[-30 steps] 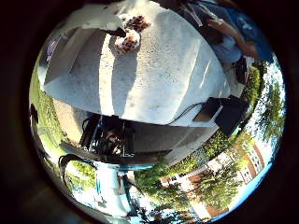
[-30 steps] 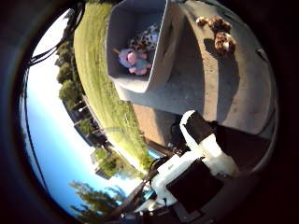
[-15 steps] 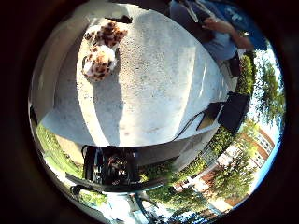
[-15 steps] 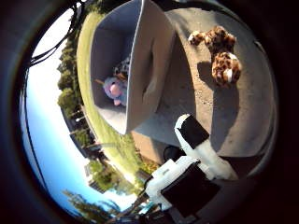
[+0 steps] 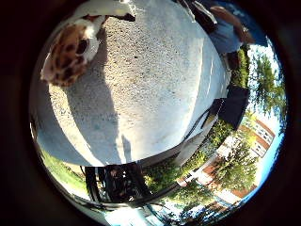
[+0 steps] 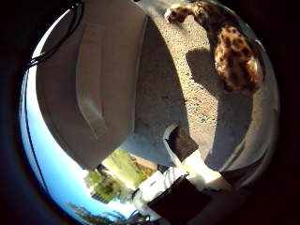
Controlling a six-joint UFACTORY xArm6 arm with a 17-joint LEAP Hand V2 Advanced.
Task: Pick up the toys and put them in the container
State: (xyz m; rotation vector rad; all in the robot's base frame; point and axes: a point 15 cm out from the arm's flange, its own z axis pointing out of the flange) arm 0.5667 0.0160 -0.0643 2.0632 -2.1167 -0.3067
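A spotted brown and white plush toy (image 6: 234, 56) lies on the pale speckled tabletop (image 5: 150, 94), close below my palm; its spotted head (image 5: 68, 56) shows in the little finger side view. The grey container (image 6: 93, 89) stands on the table right beside the toy, and only its outer wall shows. One white and black finger of my hand (image 6: 187, 157) reaches out straight over the table, between the container and the toy, touching neither.
The table's edge (image 5: 155, 157) curves past, with grass, trees and buildings beyond it. A dark box (image 5: 235, 106) sits at the table's far edge. A person in a blue top (image 5: 225, 33) is at the table's other side.
The hand has come down closer to the table: the plush toy and the container wall fill much more of both views. The container's inside, with its pink toy, is out of sight.
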